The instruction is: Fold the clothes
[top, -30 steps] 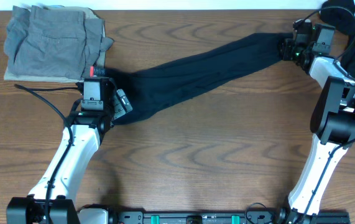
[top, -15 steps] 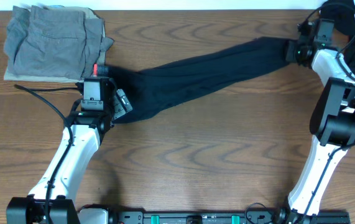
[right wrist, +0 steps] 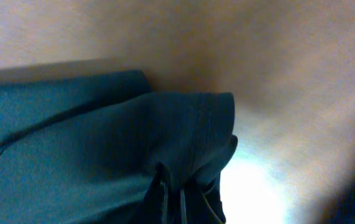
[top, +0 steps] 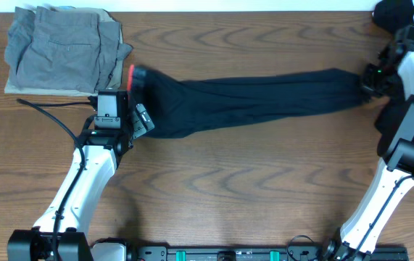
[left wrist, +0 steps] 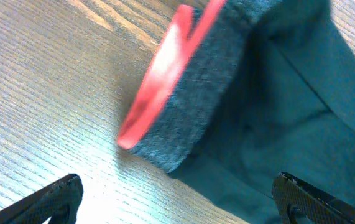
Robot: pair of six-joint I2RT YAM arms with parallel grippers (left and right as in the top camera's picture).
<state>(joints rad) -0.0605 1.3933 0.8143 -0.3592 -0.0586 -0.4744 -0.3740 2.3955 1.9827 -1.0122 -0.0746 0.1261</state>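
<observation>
1. The left gripper (left wrist: 177, 202) hovers just in front of the grey pile (top: 61, 51), its fingers spread wide and holding nothing.
2. The black garment (top: 250, 98) lies on the table (top: 228, 181) in a long strip. Its grey-and-coral band (top: 132, 75) sits just beside the grey pile.
3. The right gripper (top: 370, 76), well apart from the grey pile, is clamped on the black garment's other end, with fabric bunched between its fingers.
</observation>
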